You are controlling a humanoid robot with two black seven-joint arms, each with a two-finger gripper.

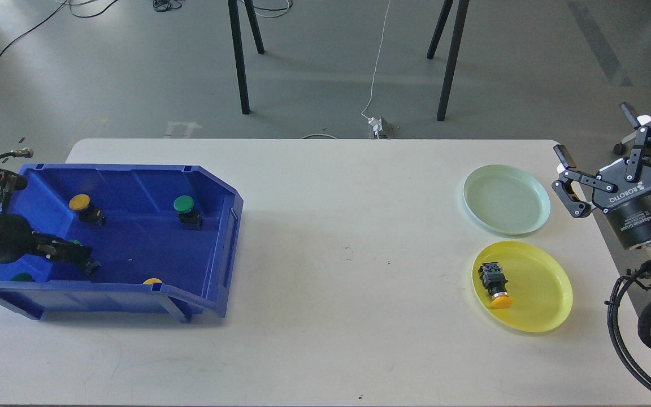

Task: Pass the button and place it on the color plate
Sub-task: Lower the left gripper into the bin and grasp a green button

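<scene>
A blue bin [221, 237] on the left holds several buttons: a yellow one [79, 202], a green one [183, 203], a green one [22, 277] and a yellow one [152, 281] half hidden by the front wall. My left gripper [79, 259] is down inside the bin over another green button [76, 243], which it mostly hides; its dark fingers cannot be told apart. My right gripper [592, 131] is open and empty, held at the table's right edge beside the pale green plate [506, 199]. A yellow plate [540, 294] holds a yellow button [495, 284] lying on its side.
The white table [348, 254] carries only the bin on the left and the two plates on the right. Black stand legs [239, 62] and a white cable [379, 62] are on the floor behind the table.
</scene>
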